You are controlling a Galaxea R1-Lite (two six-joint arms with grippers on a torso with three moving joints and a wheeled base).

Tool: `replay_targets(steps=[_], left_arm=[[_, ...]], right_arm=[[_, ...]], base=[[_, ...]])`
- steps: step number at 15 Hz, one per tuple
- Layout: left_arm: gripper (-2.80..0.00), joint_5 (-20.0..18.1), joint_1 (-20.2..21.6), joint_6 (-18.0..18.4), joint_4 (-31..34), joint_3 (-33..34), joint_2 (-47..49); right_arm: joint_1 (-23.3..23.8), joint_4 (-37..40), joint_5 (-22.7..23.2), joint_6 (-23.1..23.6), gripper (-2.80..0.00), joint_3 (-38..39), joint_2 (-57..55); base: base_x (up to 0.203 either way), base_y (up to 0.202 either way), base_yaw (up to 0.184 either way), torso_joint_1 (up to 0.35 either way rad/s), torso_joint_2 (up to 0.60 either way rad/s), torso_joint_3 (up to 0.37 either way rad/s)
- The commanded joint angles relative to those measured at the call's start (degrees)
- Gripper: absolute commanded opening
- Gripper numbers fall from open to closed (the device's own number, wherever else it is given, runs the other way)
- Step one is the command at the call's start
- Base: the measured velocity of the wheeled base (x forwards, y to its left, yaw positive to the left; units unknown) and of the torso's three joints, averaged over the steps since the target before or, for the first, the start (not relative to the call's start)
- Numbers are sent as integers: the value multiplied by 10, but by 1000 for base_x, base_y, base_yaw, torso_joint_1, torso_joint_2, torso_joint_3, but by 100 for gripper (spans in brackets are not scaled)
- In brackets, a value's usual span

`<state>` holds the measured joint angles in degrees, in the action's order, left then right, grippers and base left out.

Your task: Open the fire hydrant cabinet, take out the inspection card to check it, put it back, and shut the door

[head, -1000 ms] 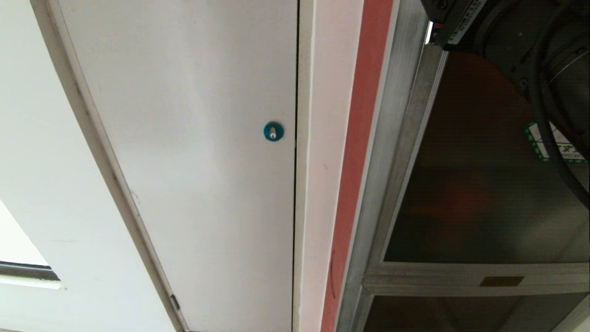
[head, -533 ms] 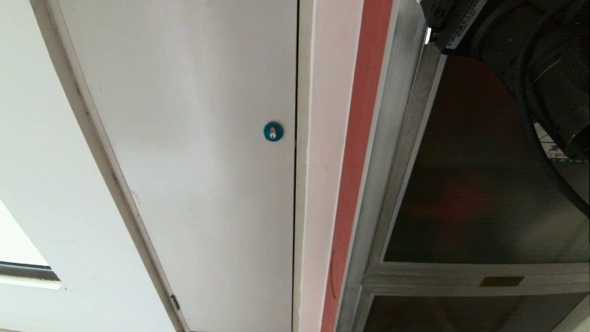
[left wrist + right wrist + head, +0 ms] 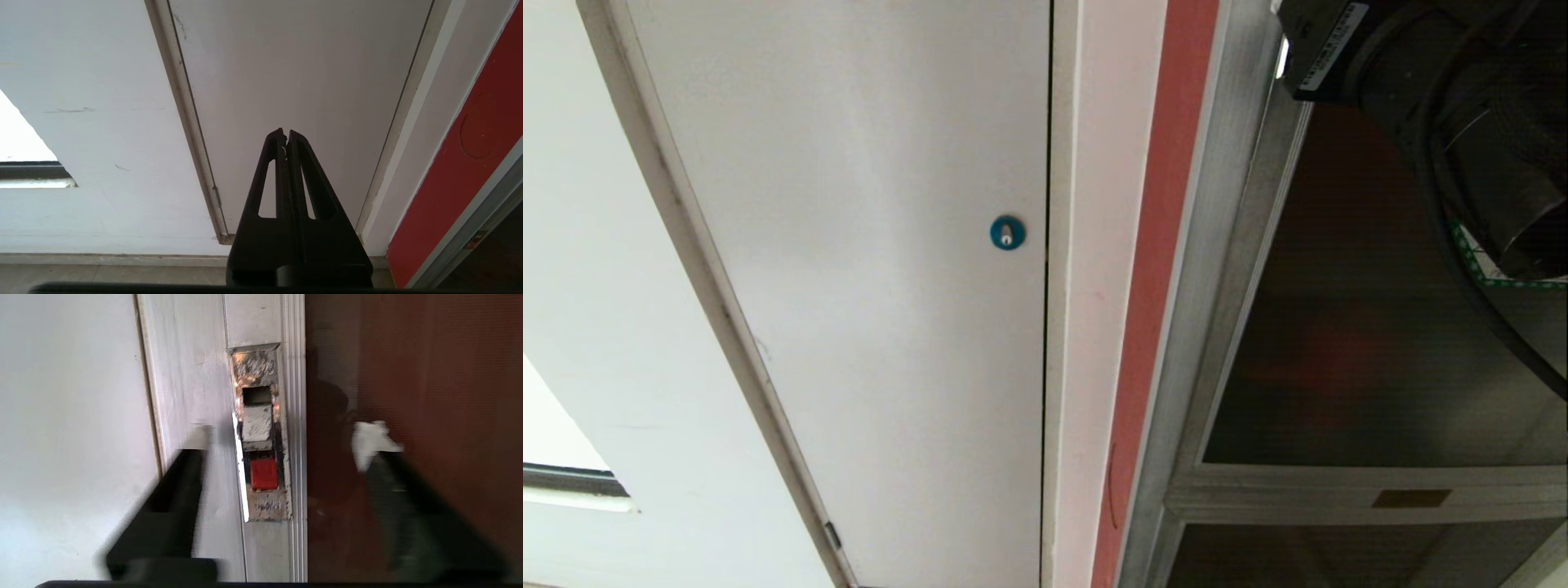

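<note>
Task so far: the door [image 3: 1372, 327] of the fire hydrant cabinet [image 3: 1225, 269] looks shut, so nothing seems done yet.
Left to do: open the door, take out the inspection card, look at it, put it back, and shut the door.
Inspection card: not in sight; it is likely inside, behind the dark glass.
Door: dark glass in a silver frame, at the right of the head view, next to a red strip [image 3: 1156, 269] on the wall.
Latch: the small red latch [image 3: 264, 474] sits in a worn metal plate on the door's edge.
Right gripper [image 3: 282, 445]: up high, close to the door, aimed at the latch. One finger is over the frame, the other is over the glass, and the latch lies in the gap between them. The fingers are fairly wide apart and hold nothing.
Left gripper [image 3: 286, 136]: parked low, pointing at the white panel [image 3: 294, 81]. Its fingers are pressed together and hold nothing.
Next step, I think: the right gripper needs to press or pull the red latch.
</note>
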<state>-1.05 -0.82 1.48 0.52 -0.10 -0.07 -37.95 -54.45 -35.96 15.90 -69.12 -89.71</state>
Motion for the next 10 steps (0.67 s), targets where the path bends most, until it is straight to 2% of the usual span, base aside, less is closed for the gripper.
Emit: replay_targets(steps=[1, 10], left_arm=[[-280, 0, 0, 0, 0, 0, 0], [-280, 0, -1, 0, 0, 0, 0]], right_arm=[[0, -2, -1, 1, -280, -7, -3], [0, 1, -2, 1, -280, -10, -4]], base=[[0, 0, 0, 0, 0, 0], [0, 0, 0, 0, 0, 0]])
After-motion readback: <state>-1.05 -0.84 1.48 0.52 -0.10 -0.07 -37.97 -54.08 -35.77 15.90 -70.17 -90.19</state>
